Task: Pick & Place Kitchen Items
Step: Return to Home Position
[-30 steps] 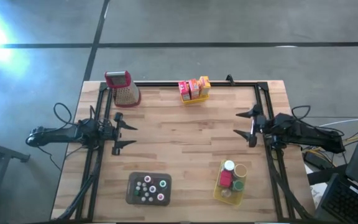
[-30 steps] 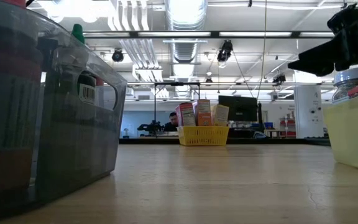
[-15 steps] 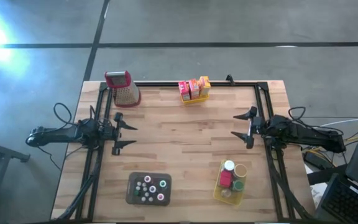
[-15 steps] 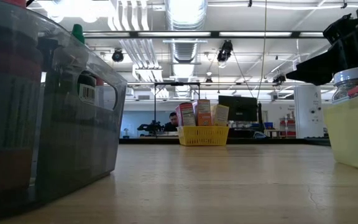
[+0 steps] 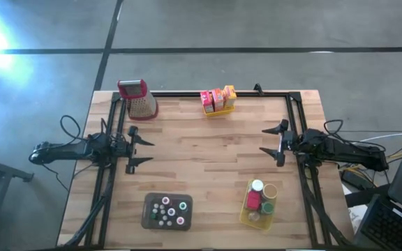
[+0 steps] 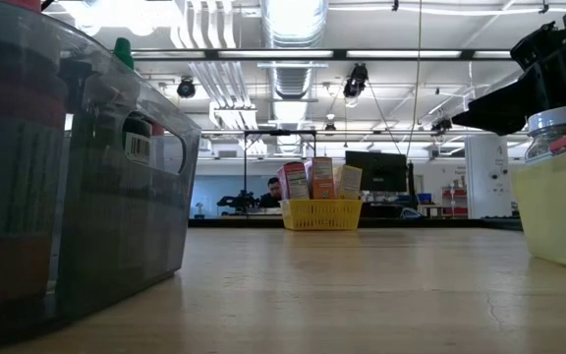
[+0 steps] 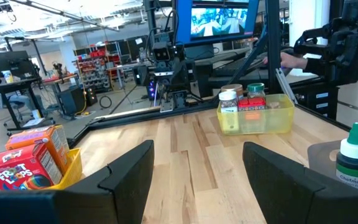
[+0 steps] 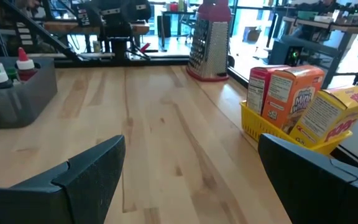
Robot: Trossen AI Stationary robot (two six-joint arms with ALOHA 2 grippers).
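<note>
Small orange, yellow and red boxes (image 5: 217,100) stand upright in a yellow basket at the table's far edge. Tiny bottles with coloured caps (image 5: 167,210) stand in a grey tray near the near edge. Little jars and a red block (image 5: 259,196) sit in a second yellow basket at the near right. My left gripper (image 5: 134,148) hovers open at the table's left side, and in its wrist view (image 7: 197,180) nothing lies between the fingers. My right gripper (image 5: 273,141) hovers open at the right side, just beyond the jar basket, with bare wood ahead of it in its wrist view (image 8: 191,180).
A metal grater with a red handle (image 5: 139,98) stands at the far left corner. A black frame (image 5: 187,93) runs along the far edge and both sides. Bare wood (image 5: 201,157) lies between the two grippers. A person sits in the room far behind the table (image 6: 274,189).
My right gripper has moved a little toward the table's left, out over the wood, and sunk slightly, staying open. It has kept still over the last half second.
</note>
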